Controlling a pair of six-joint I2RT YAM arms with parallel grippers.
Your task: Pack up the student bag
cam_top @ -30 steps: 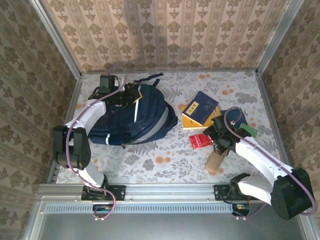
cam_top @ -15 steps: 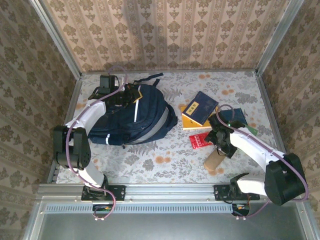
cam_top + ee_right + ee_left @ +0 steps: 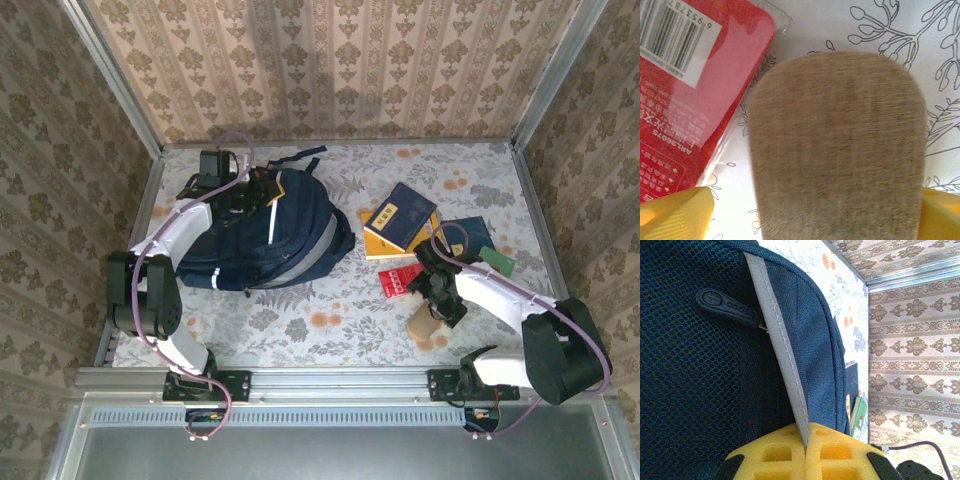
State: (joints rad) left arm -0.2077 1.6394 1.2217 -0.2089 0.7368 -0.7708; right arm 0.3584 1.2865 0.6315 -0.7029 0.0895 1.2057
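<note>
The student bag, a big dark navy backpack, lies at the left of the table. My left gripper sits at its far top edge. In the left wrist view its yellow pads are shut on the bag's grey reflective stripe, beside navy mesh and a black zipper pull. My right gripper is low over a tan fabric pouch. In the right wrist view the pouch lies between wide-apart yellow fingers, with a gap on its left side.
A red plastic pack lies just left of the pouch. Behind it are a blue book on a yellow one, a dark blue book and a green item. Patterned walls close in the table.
My right arm has folded in and the gripper has come down and toward the near-left over the tan pouch, which now looks shorter under it. The left arm and bag have not moved.
</note>
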